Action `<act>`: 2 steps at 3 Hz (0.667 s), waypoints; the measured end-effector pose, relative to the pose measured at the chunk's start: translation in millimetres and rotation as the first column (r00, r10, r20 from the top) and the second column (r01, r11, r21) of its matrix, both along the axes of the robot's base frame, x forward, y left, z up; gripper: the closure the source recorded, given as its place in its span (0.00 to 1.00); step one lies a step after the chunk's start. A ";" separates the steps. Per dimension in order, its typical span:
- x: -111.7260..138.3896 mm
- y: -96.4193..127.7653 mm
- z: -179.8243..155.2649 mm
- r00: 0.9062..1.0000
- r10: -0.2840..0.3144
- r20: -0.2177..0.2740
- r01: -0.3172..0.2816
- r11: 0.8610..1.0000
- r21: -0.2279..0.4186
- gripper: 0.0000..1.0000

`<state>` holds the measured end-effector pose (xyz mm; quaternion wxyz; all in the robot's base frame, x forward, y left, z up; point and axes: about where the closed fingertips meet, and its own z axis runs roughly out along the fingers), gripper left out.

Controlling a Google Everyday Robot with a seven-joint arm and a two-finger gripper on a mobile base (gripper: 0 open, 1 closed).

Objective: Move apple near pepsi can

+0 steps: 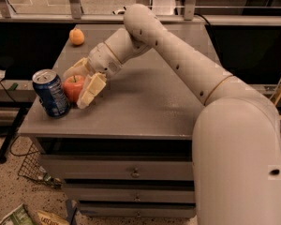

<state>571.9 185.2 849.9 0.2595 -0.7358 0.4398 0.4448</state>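
The red-orange apple (73, 87) sits on the grey table (145, 111) near its front left corner, right beside the blue pepsi can (50, 93), which stands upright to its left. My gripper (75, 89) reaches in from the right and is around the apple. One pale finger (92, 90) lies along the apple's near right side and the other (74, 69) along its far side. The fingers are wide open around the apple, which rests at table level.
A small plain orange fruit (76, 36) lies at the table's far left corner. The table's left edge is just past the can. Drawers (131, 172) lie below the top. A wire basket (30, 170) and bags are on the floor at the left.
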 end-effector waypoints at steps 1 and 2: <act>-3.6 -10.3 5.7 1.000 -0.028 0.008 0.028 0.999 -0.033 0.00; -16.3 -40.6 28.1 0.991 -0.125 0.046 0.128 0.988 -0.082 0.00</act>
